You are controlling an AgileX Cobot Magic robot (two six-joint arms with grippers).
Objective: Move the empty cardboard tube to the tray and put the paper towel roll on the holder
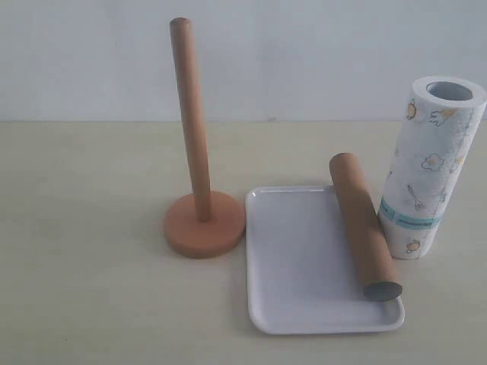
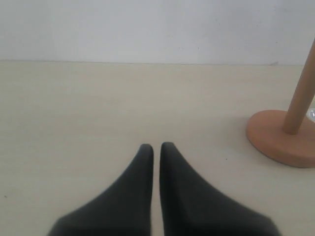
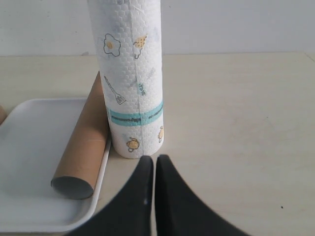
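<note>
Exterior view shows the empty cardboard tube (image 1: 364,228) lying along the right side of the tray (image 1: 297,258), low centre, so the paper towel roll (image 1: 430,171), upright at the right edge just beside the tube, is likely next. Done well, that means clasping it at mid-height, lifting it above the pole of the holder (image 1: 199,190), left of centre, lining up its hollow core and lowering it straight. The left gripper (image 2: 156,147) and right gripper (image 3: 154,160) have jaws pressed nearly together, grasping nothing, above the worktop (image 1: 91,266).

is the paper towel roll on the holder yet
No, the paper towel roll stands on the table beside the tray, and the pole of the holder is bare.
</note>
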